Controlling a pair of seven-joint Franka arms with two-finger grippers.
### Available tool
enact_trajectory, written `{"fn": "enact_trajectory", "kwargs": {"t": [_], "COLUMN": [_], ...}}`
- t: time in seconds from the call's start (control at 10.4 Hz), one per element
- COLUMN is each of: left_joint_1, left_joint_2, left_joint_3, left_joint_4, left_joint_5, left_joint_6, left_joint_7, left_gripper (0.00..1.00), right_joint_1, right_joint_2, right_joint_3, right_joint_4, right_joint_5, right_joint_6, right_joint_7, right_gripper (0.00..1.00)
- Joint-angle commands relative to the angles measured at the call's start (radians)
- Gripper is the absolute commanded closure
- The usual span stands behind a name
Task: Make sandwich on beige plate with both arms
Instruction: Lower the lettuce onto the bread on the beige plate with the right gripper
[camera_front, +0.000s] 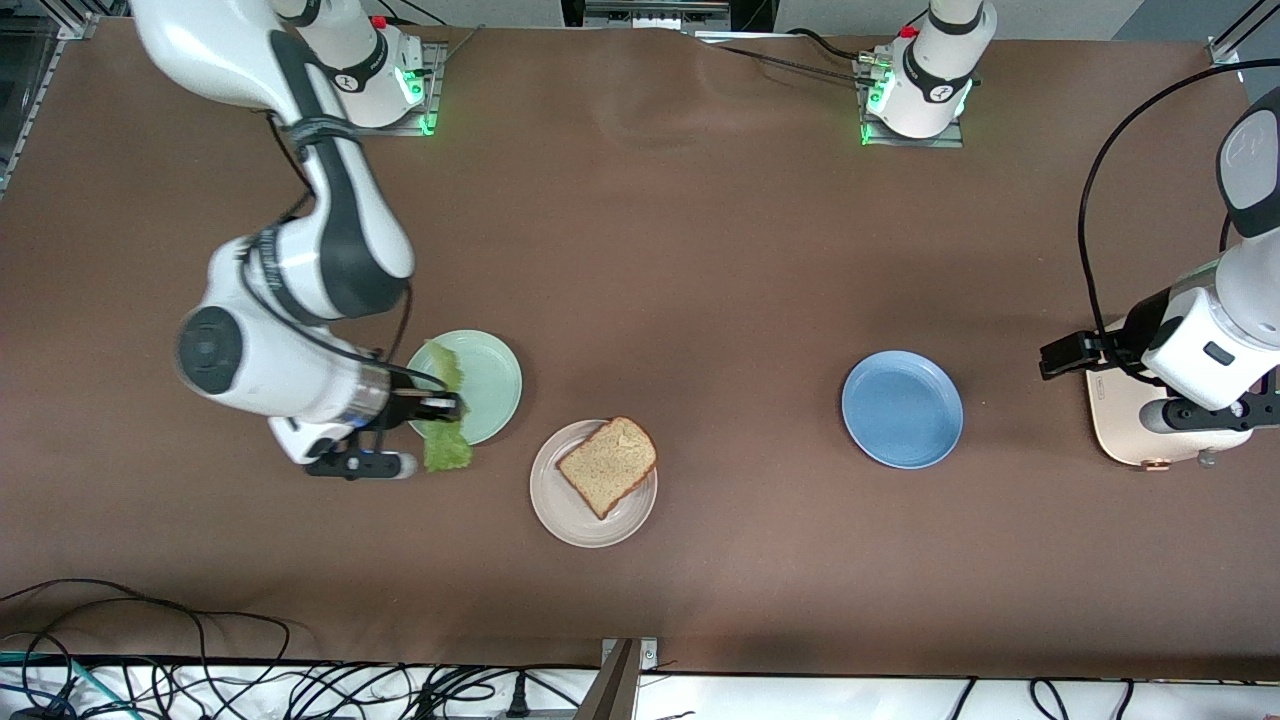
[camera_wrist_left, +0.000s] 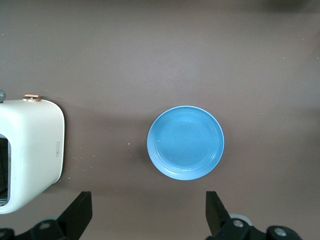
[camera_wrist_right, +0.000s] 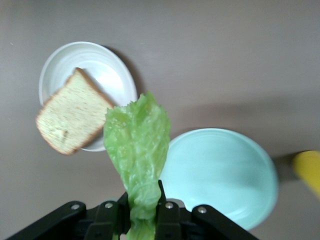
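Observation:
One slice of brown bread (camera_front: 607, 465) (camera_wrist_right: 72, 117) lies on the beige plate (camera_front: 560, 520) (camera_wrist_right: 107, 65). My right gripper (camera_front: 440, 405) (camera_wrist_right: 143, 197) is shut on the stem end of a ruffled green lettuce leaf (camera_front: 447, 447) (camera_wrist_right: 137, 140). It holds the leaf in the air over the edge of the mint green plate (camera_front: 492, 385) (camera_wrist_right: 225, 175), beside the beige plate. My left gripper (camera_front: 1062, 357) (camera_wrist_left: 148, 197) waits open and empty at the left arm's end of the table, with nothing between its fingers.
A blue plate (camera_front: 902, 408) (camera_wrist_left: 185, 142) sits bare between the beige plate and the left arm. A cream toaster-like appliance (camera_front: 1130, 435) (camera_wrist_left: 30, 150) stands under the left arm's wrist. Cables lie along the table edge nearest the front camera.

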Motion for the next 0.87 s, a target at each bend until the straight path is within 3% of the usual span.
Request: {"fn": "enact_trajectory", "kwargs": {"t": [0.0, 0.48, 0.77], "left_joint_1": [-0.019, -0.022, -0.010], "left_joint_2": [-0.007, -0.006, -0.006], "left_joint_3": [0.001, 0.002, 0.004], "left_joint_4": [-0.005, -0.005, 0.002], "left_joint_5": [-0.012, -0.006, -0.015], "left_joint_6": [0.003, 0.003, 0.003], "left_joint_7": [-0.019, -0.020, -0.013], "left_gripper": [0.00, 0.00, 0.00], "right_joint_1": [0.065, 0.206, 0.237], "right_joint_2": [0.096, 0.234, 0.285], "right_joint_3": [-0.026, -0.029, -0.033], "right_joint_4": [0.141, 0.163, 0.188], "right_joint_5": [0.025, 0.025, 0.022], "right_joint_6": [0.012, 0.260, 0.305], "right_joint_7": [0.154, 0.480, 0.507], "right_gripper": [1.00, 1.00, 1.00]}}
